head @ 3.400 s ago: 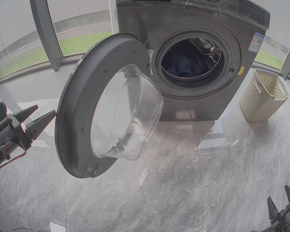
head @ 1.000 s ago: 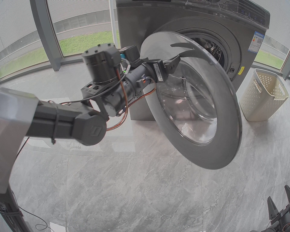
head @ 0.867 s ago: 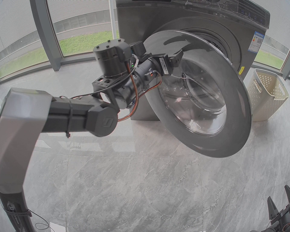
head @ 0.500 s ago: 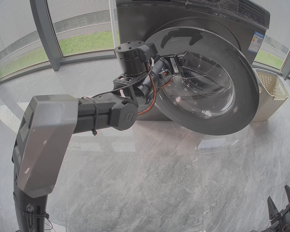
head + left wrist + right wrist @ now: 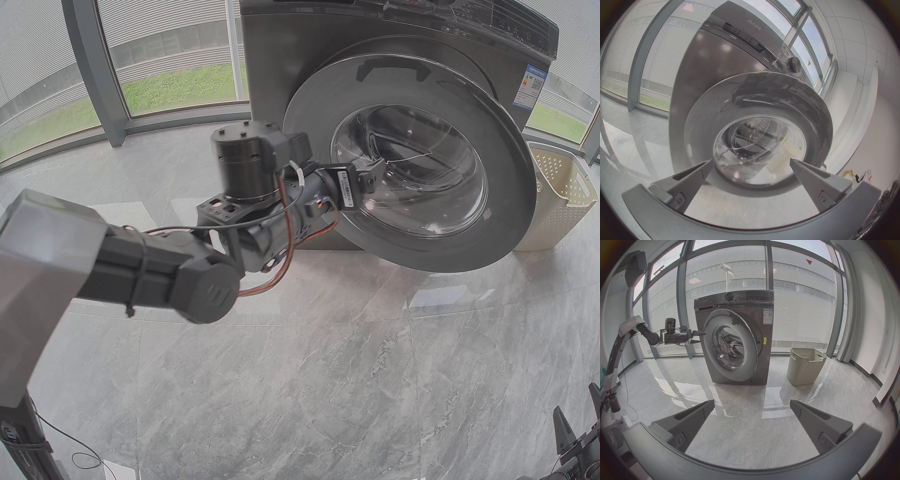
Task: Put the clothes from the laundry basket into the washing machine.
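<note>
- The left gripper (image 5: 372,172) hangs near the hinge side of the door (image 5: 437,206), jaws apart and holding nothing, pointed at the door's glass.
- The right gripper (image 5: 751,402) is held well above the floor (image 5: 325,387), well apart from the washing machine (image 5: 287,56). Its jaws are also apart and empty.
- The laundry basket (image 5: 553,200) stands on the floor just beside the machine's right front corner.
- The clothes are probably in the drum behind the glass, though reflections make that hard to confirm.
- The step in hand looks like shutting the door, which would put the task near its end.
- To do it well, press on the solid rim rather than the glass, and on the side away from the hinge, where the latch must catch.
- Push straight toward the machine's front until the door seats, then back off squarely so a fingertip does not drag it open.
- From the head view the door seems almost flat over the opening. The right wrist view, looking from the front, shows it standing ajar at an angle.
- The right wrist view also looks in over the basket's rim, which the head view looks into from above.
- The left wrist view shows both jaw tips framing the glass.
</note>
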Motion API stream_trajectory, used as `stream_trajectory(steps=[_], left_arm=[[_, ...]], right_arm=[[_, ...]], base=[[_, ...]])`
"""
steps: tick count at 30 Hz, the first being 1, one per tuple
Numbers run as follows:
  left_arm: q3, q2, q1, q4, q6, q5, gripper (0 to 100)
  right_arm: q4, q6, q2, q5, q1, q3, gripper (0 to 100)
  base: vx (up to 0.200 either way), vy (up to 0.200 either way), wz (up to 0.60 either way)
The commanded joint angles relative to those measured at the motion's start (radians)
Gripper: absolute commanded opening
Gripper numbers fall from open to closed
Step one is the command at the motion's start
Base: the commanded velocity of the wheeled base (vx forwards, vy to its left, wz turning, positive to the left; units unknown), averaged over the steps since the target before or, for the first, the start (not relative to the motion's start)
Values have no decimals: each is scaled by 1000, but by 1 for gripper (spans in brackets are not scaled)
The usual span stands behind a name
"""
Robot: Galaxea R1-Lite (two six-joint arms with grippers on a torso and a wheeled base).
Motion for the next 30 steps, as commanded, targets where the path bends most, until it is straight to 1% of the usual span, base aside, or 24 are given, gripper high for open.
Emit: stream_trajectory(steps=[1, 3, 5, 7, 8, 9, 10, 11, 12, 15, 16, 17, 18, 19, 20, 21, 23, 24, 25, 26, 27, 30], left_arm=[[1021, -724, 54, -196, 15, -70, 100], [1104, -827, 58, -195, 24, -74, 100], [1179, -936, 58, -184, 27, -70, 100], [1218, -1015, 60, -175, 30, -60, 100], [1227, -1040, 63, -170, 35, -56, 100], [1238, -1074, 66, -159, 50, -45, 100], [1255, -1110, 80, -145, 65, -25, 100], [1270, -1140, 98, -130, 70, -13, 100], [1287, -1172, 123, -116, 73, -11, 100], [1360, -1270, 193, -64, 82, -14, 100], [1391, -1316, 207, -47, 93, -17, 100], [1391, -1316, 207, -47, 93, -17, 100], [1439, -1403, 241, -6, 128, -33, 100], [1439, -1439, 262, 22, 133, -42, 100], [1439, -1439, 262, 22, 133, -42, 100], [1439, -1554, 333, 126, 139, -71, 100], [1433, -1637, 388, 221, 145, -103, 100], [1425, -1684, 423, 284, 157, -120, 100], [1417, -1733, 460, 344, 173, -131, 100], [1414, -1765, 481, 379, 177, -137, 100], [1410, -1819, 511, 431, 180, -145, 100], [1416, -1937, 563, 546, 182, -154, 100]], right_arm=[[0, 0, -12, 0, 0, 16, 100], [0, 0, -12, 0, 0, 16, 100], [0, 0, -13, 0, 0, 16, 100], [0, 0, -12, 0, 0, 16, 100], [0, 0, -13, 0, 0, 16, 100], [0, 0, -12, 0, 0, 16, 100], [0, 0, -13, 0, 0, 16, 100], [0, 0, -13, 0, 0, 16, 100], [0, 0, -13, 0, 0, 16, 100], [0, 0, -13, 0, 0, 16, 100], [0, 0, -13, 0, 0, 16, 100], [0, 0, -13, 0, 0, 16, 100], [0, 0, -12, 0, 0, 16, 100], [0, 0, -12, 0, 0, 16, 100], [0, 0, -12, 0, 0, 16, 100], [0, 0, -12, 0, 0, 16, 100], [0, 0, -12, 0, 0, 16, 100], [0, 0, -13, 0, 0, 16, 100], [0, 0, -13, 0, 0, 16, 100], [0, 0, -13, 0, 0, 16, 100], [0, 0, -12, 0, 0, 16, 100], [0, 0, -13, 0, 0, 16, 100]], base=[[0, 0, 0], [0, 0, 0], [0, 0, 0], [0, 0, 0], [0, 0, 0], [0, 0, 0], [0, 0, 0], [0, 0, 0], [0, 0, 0], [0, 0, 0], [0, 0, 0], [0, 0, 0], [0, 0, 0], [0, 0, 0], [0, 0, 0], [0, 0, 0], [0, 0, 0], [0, 0, 0], [0, 0, 0], [0, 0, 0], [0, 0, 0], [0, 0, 0]])
